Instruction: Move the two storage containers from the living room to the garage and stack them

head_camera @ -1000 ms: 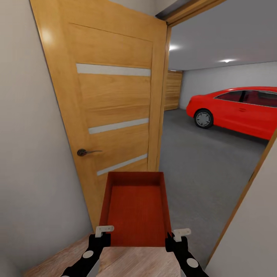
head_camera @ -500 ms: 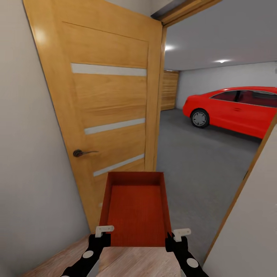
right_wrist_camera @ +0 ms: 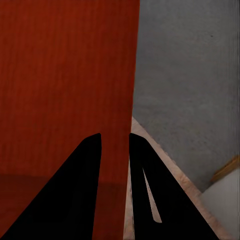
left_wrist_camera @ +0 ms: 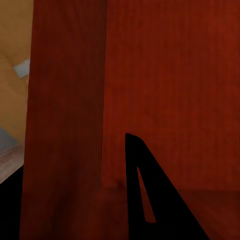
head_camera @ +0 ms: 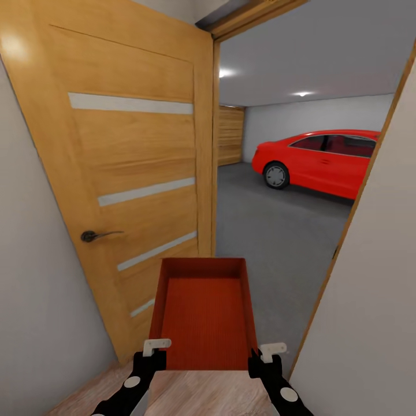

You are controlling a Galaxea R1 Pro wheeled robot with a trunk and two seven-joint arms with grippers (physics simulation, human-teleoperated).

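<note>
Container [head_camera: 203, 315] rides level between your arms at the garage doorway, left gripper [head_camera: 151, 357] and right gripper [head_camera: 267, 359] each pinching a side wall. Keep it clear of the door [head_camera: 124, 173]; steer right. Right wrist shows jaws straddling the wall, concrete floor [right_wrist_camera: 190, 90] beyond.

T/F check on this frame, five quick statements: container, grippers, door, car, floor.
1. The orange-red open-topped storage container is empty. True.
2. The left gripper and right gripper each clamp a side wall of it at the near end. True.
3. The wooden door with pale horizontal strips is shut, blocking the way. False: it stands open, and the garage shows through the doorway.
4. A blue car is parked in the garage. False: the car is red.
5. The garage floor is dark grey. True.
</note>
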